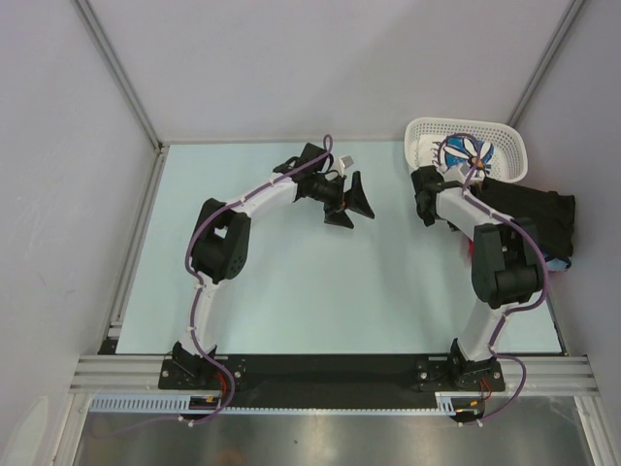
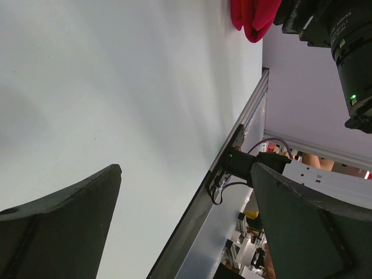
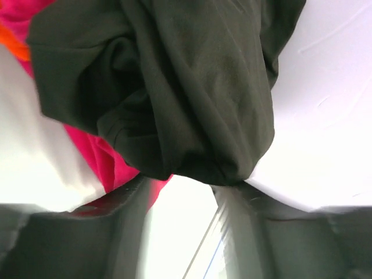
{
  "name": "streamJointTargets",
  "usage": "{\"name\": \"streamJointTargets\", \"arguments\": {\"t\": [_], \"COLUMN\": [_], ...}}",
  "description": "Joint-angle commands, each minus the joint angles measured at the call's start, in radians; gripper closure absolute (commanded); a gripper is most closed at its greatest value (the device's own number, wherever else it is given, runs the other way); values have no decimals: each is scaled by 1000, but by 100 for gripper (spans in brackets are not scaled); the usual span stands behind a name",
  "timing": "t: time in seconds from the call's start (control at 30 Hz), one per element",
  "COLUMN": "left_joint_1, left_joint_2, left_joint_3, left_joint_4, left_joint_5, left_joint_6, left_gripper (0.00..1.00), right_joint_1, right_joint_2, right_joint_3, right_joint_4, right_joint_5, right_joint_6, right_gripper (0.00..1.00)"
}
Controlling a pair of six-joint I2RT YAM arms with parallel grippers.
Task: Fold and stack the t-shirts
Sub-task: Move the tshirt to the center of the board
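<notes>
Though its jaws' hold is unclear, the right gripper (image 3: 181, 189) should pinch one layer of the crumpled black cloth t-shirt (image 3: 174, 87). The left gripper (image 2: 186, 174) gapes, empty.

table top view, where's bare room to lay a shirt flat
Free: the table stretch between both arms, nearer than the left gripper, plus the far-left corner. Crowded: right side, with basket, black t-shirt, red t-shirt.

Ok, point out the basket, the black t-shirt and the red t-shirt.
white lattice basket (image 1: 466, 122): top external view, on its far rim.
black t-shirt (image 3: 186, 87): right wrist view, middle of the bunched cloth.
red t-shirt (image 2: 256, 20): left wrist view, the fold showing at the top edge.
</notes>
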Motion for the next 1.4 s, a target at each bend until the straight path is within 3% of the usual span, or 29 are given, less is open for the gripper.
{"name": "streamJointTargets", "arguments": {"t": [0.0,0.1,0.2,0.27,0.3,0.6,0.83,1.1,1.37], "left_joint_1": [2,2,0,0,0,-1,-12,-27,-27], "left_joint_2": [-53,-50,-50,-53,-53,-46,-39,-36,-22], "left_joint_3": [43,47,44,43,44,46,58,58,67], "left_joint_4": [34,38,39,39,39,41,45,50,56], "left_joint_5": [24,26,27,26,27,33,37,44,49], "left_joint_6": [-3,-4,-4,-4,-4,-7,-12,-18,-27], "left_gripper": [0,0,0,0,0,0,0,0,0], "right_joint_1": [-36,-53,-83,-102,-122,-186,-326,-409,-355], "right_joint_2": [-1,19,45,50,47,-111,-211,-203,-153], "right_joint_3": [24,32,53,72,79,105,70,81,110], "right_joint_4": [14,7,-22,-35,-36,-41,-26,-27,-36], "right_joint_5": [30,17,17,-9,-22,-95,-128,-116,-141], "right_joint_6": [3,21,53,63,63,72,74,67,58], "right_gripper": [25,23,34,68,100,100,100,100,100]}}
